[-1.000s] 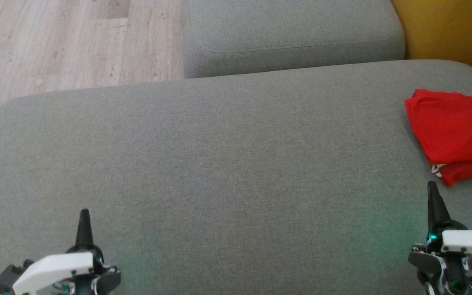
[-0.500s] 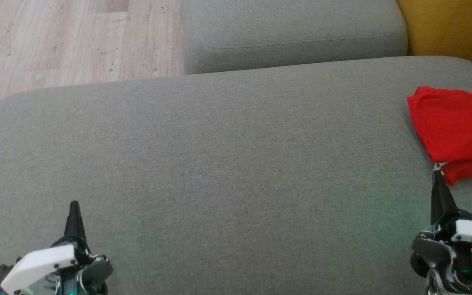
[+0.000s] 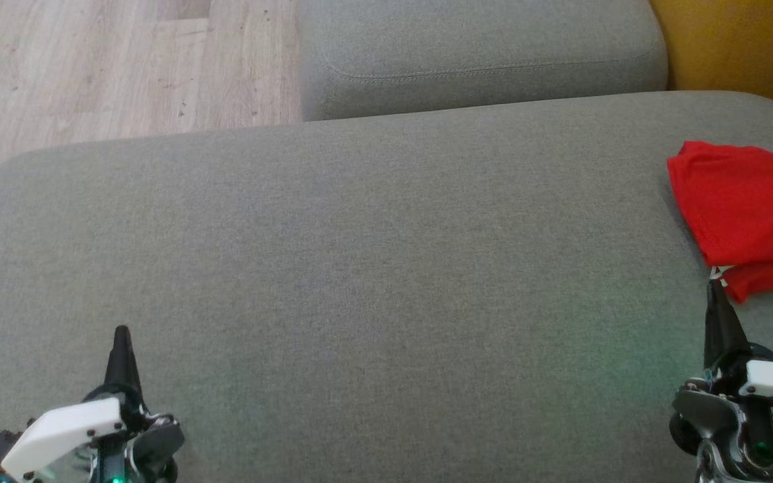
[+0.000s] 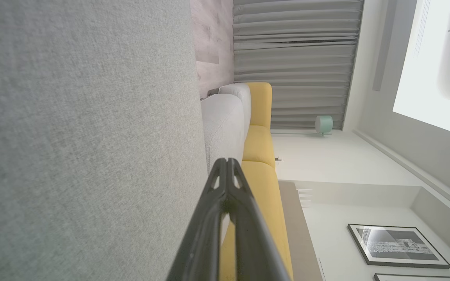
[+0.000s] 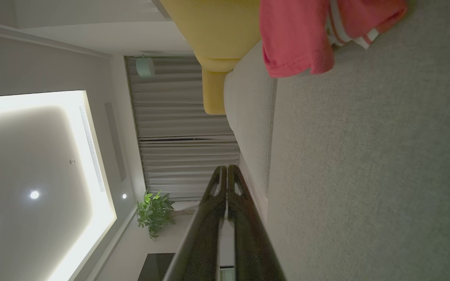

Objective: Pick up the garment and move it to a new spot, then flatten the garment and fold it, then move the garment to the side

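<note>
Garment [image 3: 749, 208]: red, folded, white-striped trim at its near corner. It lies at the right edge of the grey seat cushion [image 3: 359, 268].
Right gripper [image 3: 716, 288]: fingers pressed together, empty, tip just short of that near corner.
Left gripper [image 3: 121, 333]: fingers pressed together, empty, near left, well apart from the garment.
Far side: second grey cushion [image 3: 480, 54], wooden floor [image 3: 91, 67], yellow upholstery [image 3: 742, 47].

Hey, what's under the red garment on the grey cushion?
The red garment lies on the grey cushion. Its own lower layer, with white trim, pokes out at the near edge. Whether anything else sits beneath the cloth is hidden by it.
</note>
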Robot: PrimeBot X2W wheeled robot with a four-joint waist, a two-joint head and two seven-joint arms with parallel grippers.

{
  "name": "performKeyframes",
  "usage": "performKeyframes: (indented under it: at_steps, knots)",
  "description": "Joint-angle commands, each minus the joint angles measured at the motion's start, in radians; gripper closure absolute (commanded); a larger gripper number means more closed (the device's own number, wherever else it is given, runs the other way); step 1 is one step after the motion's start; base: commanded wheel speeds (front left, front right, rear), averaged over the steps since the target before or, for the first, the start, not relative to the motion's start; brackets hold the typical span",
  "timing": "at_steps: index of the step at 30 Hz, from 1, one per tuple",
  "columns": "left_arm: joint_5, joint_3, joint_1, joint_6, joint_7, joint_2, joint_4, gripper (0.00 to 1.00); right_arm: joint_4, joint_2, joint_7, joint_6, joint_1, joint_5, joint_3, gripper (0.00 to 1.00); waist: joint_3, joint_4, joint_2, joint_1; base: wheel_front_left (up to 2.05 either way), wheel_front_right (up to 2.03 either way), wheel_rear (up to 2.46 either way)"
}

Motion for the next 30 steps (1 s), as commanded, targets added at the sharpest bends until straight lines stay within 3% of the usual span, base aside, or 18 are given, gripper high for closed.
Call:
performKeyframes:
  at_steps: [1,30]
  knots:
    - [0.001,0.041,-0.048,-0.007,0.006,0.008,-0.029,1.00,-0.032,-0.002,0.008,-0.001,-0.052,0.004,0.015,1.00,0.000,0.000,0.0000,0.0000,0.00,0.00,0.00]
    - [0.009,0.052,-0.049,-0.007,0.015,0.001,-0.028,1.00,-0.032,0.003,0.014,-0.001,-0.052,-0.001,0.009,1.00,0.000,0.000,0.0000,0.0000,0.00,0.00,0.00]
